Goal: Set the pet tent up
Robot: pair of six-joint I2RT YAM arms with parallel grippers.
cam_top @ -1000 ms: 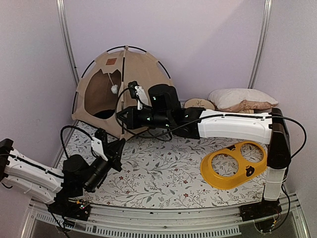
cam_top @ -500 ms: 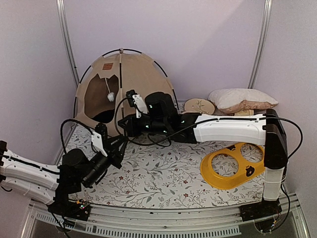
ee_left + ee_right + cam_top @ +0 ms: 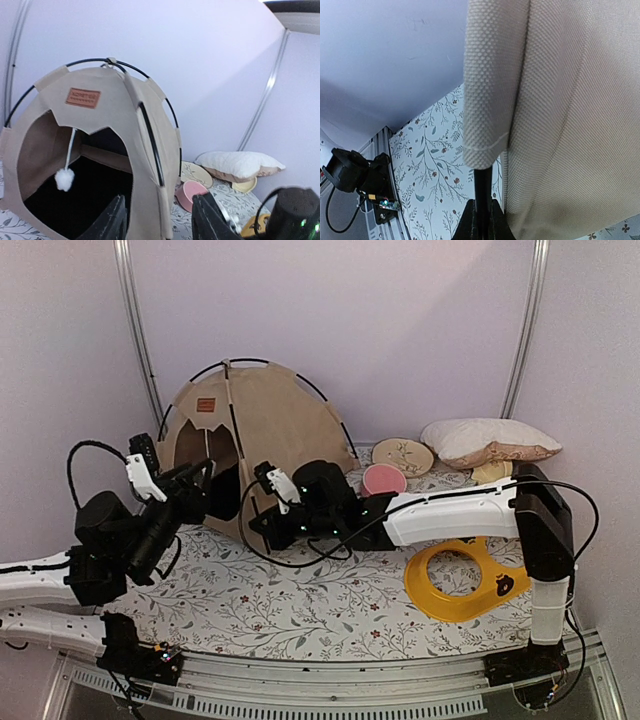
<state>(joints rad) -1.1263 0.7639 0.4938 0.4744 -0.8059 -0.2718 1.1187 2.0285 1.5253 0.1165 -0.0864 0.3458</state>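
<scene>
By one tent (image 3: pixel 275 425), right end effector (image 3: pixel 481 212) pinches one pole (image 3: pixel 481 186), left end effector (image 3: pixel 159 212) gapes.

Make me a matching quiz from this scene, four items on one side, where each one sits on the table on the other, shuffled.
1 pet tent
2 pillow
3 pink bowl
4 yellow stand

A far right corner
B near right, on the floral mat
C far left corner
D just right of the tent

Pairs: 1-C, 2-A, 3-D, 4-B

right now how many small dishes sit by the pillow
3: a cream plate behind the pink bowl, and a yellow dish by the pillow. Others may be hidden.
</scene>
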